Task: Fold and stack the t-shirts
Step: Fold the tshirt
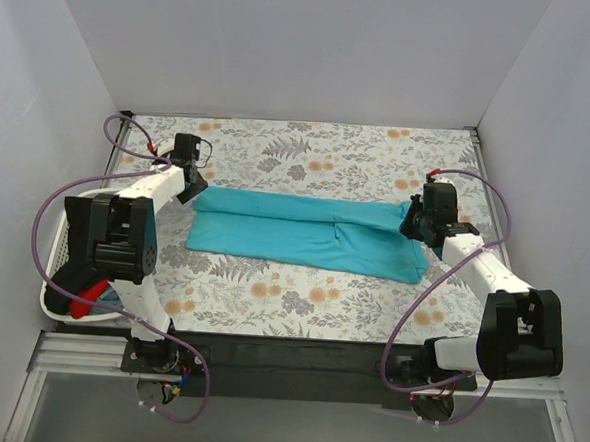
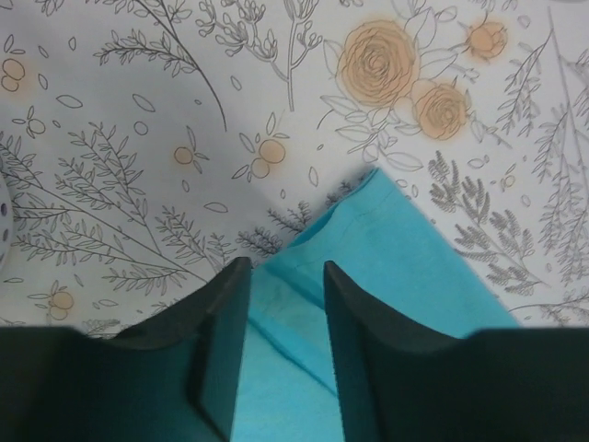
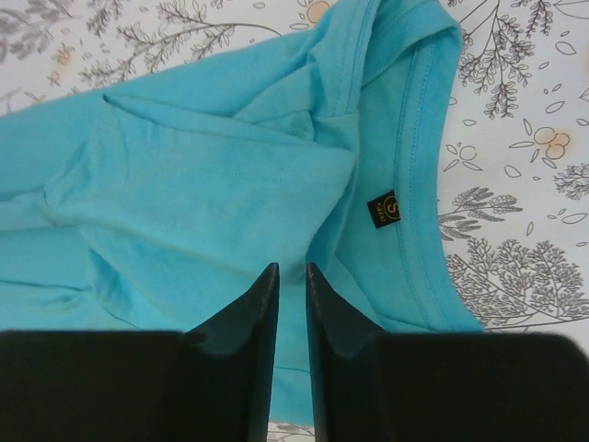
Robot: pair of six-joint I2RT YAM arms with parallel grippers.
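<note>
A plain turquoise t-shirt (image 1: 304, 237) lies folded into a long band across the middle of the flowered table. My left gripper (image 1: 192, 190) hovers over the band's left end. In the left wrist view the left gripper (image 2: 285, 267) is open, and the cloth (image 2: 414, 258) lies flat under and between the jaws. My right gripper (image 1: 413, 223) is at the right end, over the collar. In the right wrist view the right gripper (image 3: 292, 269) has its jaws a narrow slit apart above rumpled cloth (image 3: 184, 184), beside the neck label (image 3: 384, 210). A red t-shirt (image 1: 90, 297) shows in the basket.
A white slatted basket (image 1: 57, 267) stands at the table's left edge, partly behind the left arm. Grey walls close in the back and both sides. Flowered tablecloth (image 1: 309, 152) shows beyond the shirt and also in front of it.
</note>
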